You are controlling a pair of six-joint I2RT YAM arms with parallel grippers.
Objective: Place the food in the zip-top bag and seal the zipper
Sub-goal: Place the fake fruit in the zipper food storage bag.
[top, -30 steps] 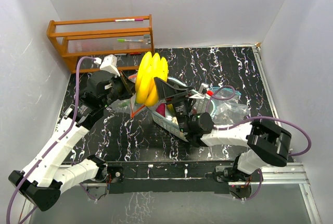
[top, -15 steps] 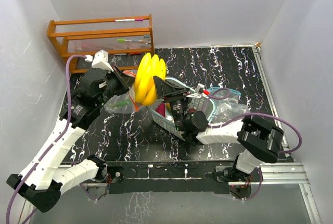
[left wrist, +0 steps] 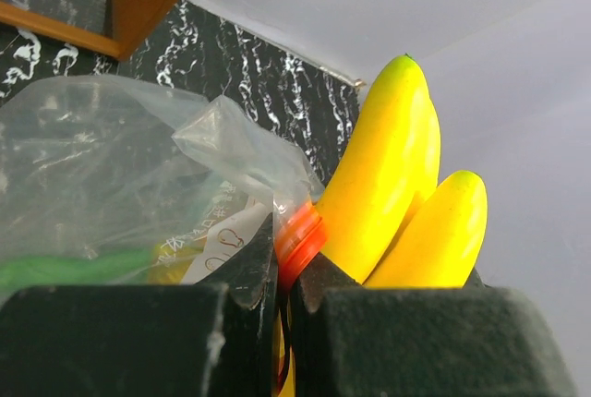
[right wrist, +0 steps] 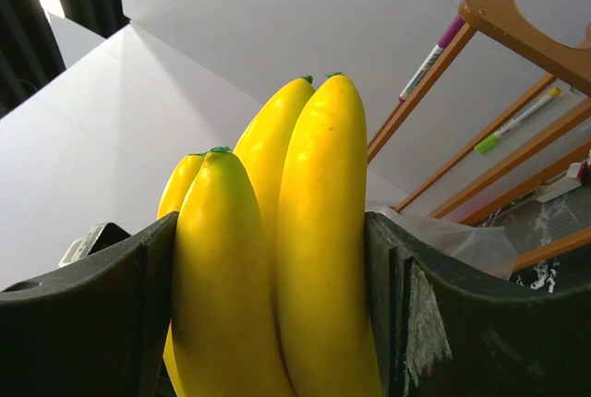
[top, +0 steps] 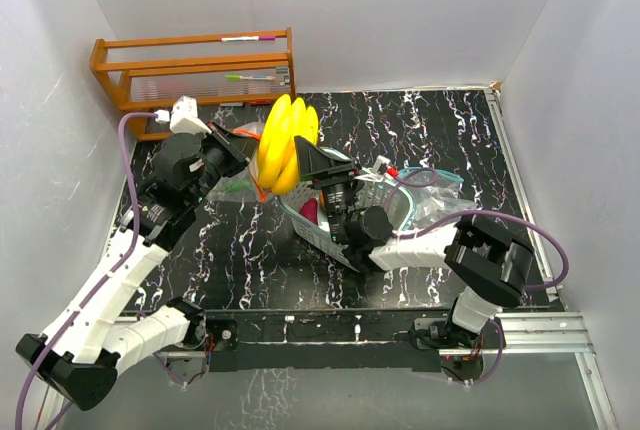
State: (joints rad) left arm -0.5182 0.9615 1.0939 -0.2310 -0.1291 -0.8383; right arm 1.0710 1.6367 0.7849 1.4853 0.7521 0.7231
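Note:
A bunch of yellow toy bananas (top: 283,145) is clamped upright between the jaws of my right gripper (top: 298,168), above the table's left middle. In the right wrist view the bananas (right wrist: 277,268) fill the space between both fingers (right wrist: 92,323). My left gripper (top: 238,150) is shut on the red zipper edge (left wrist: 297,238) of the clear zip-top bag (top: 222,188), holding it up right beside the bananas (left wrist: 388,185). A long green pepper (left wrist: 55,268) shows through the bag's film (left wrist: 111,157).
A pale teal mesh basket (top: 405,205) sits under the right arm, something pink-red (top: 310,212) showing at its left end. Crumpled clear plastic (top: 445,212) lies to its right. A wooden rack (top: 195,75) with pens stands at the far left corner.
My left gripper has drawn the bag's zipper edge up and toward the far left. The right gripper has lowered the bananas slightly, staying beside the bag's edge.

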